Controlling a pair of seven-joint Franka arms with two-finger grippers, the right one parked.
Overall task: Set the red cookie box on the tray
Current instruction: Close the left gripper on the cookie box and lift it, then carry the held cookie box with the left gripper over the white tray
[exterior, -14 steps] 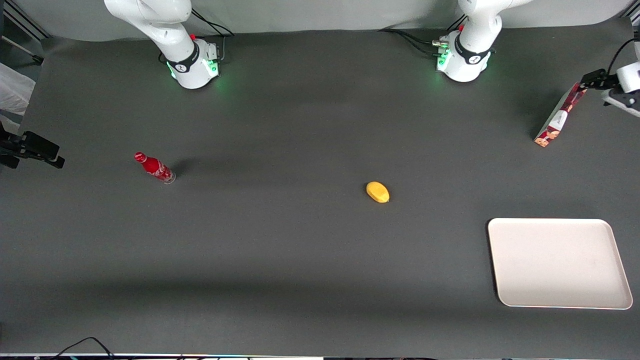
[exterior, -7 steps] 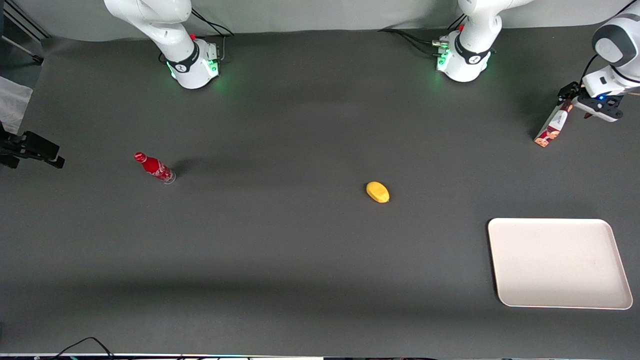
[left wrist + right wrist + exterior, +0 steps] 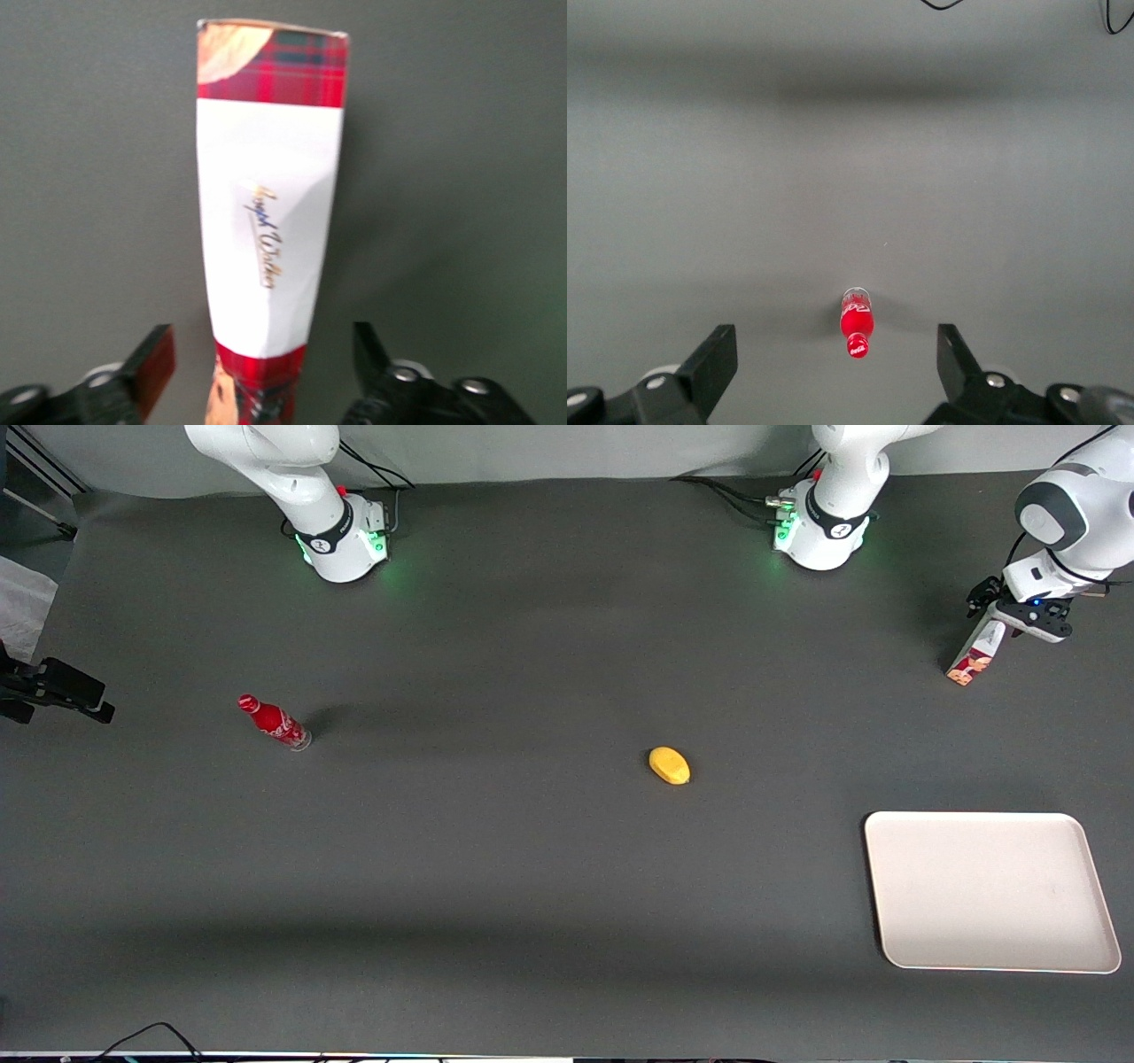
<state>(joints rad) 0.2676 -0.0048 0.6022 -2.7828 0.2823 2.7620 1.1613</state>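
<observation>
Your jaws stand wide open and hold nothing; the gripper [image 3: 1005, 615] sits at the upper right of the front view, right over the top end of the red cookie box [image 3: 974, 657]. In that view the box stands on end on the dark surface [image 3: 532, 850], well up-frame of the tray [image 3: 990, 892], which lies at the lower right, nearer the camera. The box's long axis runs upward toward your gripper, so by my reading the approach is straight down along it. A yellow lemon-shaped fruit [image 3: 669, 765] lies near mid-frame and a red soda bottle [image 3: 274, 723] stands at the left, toward the parked arm's end; both are well apart from the box and the tray.

In the left wrist view you look down the length of the red cookie box [image 3: 268, 221]: white panel with gold script, red tartan bands at both ends. One dark finger [image 3: 152, 367] shows on either flank of the near tartan end, with a clear gap on each side, so nothing touches yet. The box sits between the jaws, a little closer to one finger than the other; I would judge a small centring shift worthwhile before you close.

The right wrist view shows only the soda bottle on the surface.
</observation>
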